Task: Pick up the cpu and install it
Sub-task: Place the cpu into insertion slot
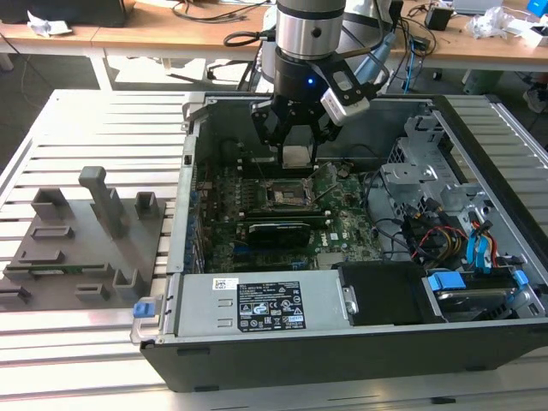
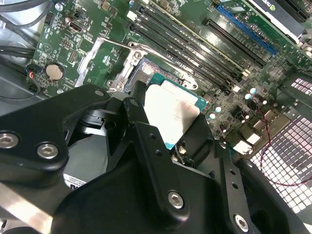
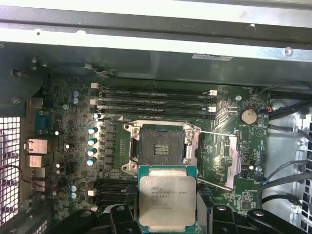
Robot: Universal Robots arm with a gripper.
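one cpu point(image 3: 168, 200) in jaws near open socket point(image 3: 161, 146)

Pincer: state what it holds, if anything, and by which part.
The pincer grips the small flat square cpu with a silvery metal top by two opposite side edges, leaving its top face uncovered.

A silver-grey cylindrical metal arm segment point(image 1: 311, 30) carries a black angular gripper point(image 1: 295, 156) with silver screw heads point(image 2: 176, 199), a small blue light point(image 1: 307, 83) and, seemingly, a white camera block point(image 1: 344, 102).
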